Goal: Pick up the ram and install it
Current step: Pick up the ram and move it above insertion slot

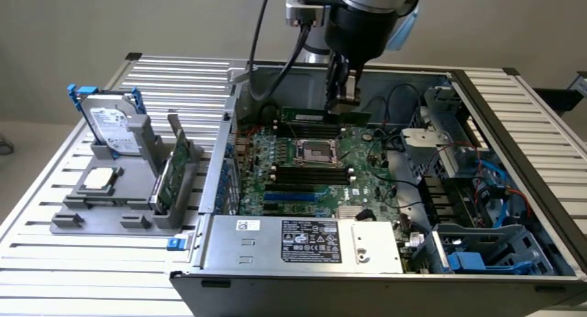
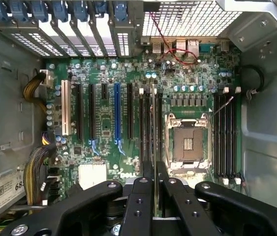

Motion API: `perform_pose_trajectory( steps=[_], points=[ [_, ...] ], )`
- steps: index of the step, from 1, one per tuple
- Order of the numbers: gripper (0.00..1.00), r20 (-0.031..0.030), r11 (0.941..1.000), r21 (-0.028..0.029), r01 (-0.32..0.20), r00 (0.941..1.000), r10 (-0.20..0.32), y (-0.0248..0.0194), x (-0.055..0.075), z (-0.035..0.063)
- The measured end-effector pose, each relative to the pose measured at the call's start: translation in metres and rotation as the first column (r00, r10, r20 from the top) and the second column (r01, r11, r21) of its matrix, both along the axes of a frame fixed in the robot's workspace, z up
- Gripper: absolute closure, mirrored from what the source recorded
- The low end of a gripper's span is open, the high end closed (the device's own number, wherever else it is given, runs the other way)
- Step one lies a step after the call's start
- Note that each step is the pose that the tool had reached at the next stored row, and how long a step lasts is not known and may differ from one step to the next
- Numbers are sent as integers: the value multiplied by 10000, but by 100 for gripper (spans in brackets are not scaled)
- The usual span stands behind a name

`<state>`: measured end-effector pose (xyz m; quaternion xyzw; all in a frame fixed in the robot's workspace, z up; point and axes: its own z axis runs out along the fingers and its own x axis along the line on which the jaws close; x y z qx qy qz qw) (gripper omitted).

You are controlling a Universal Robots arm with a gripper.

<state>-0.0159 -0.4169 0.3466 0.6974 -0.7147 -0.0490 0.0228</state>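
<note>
Jaws clamped on ram (image 1: pixel 307 115), green face above motherboard (image 1: pixel 369 167) in exterior view, thin edge in wrist view

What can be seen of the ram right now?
The ram is a long, thin green circuit board with dark chips along its face. It stands on its long edge, level, inside the open computer case, just over the motherboard beside the processor socket. The pincer grips its upper edge from above. It does not sit in a slot.
</note>
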Motion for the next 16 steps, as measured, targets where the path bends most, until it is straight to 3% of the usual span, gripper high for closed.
perform_pose_trajectory(
  steps=[6, 16],
  points=[
    [86, 18, 10000, -66, 18, 10000, -18, 16, 0, -103],
    [86, 276, 9999, -110, 20, 9996, -17, 17, 0, -266]
  ],
)
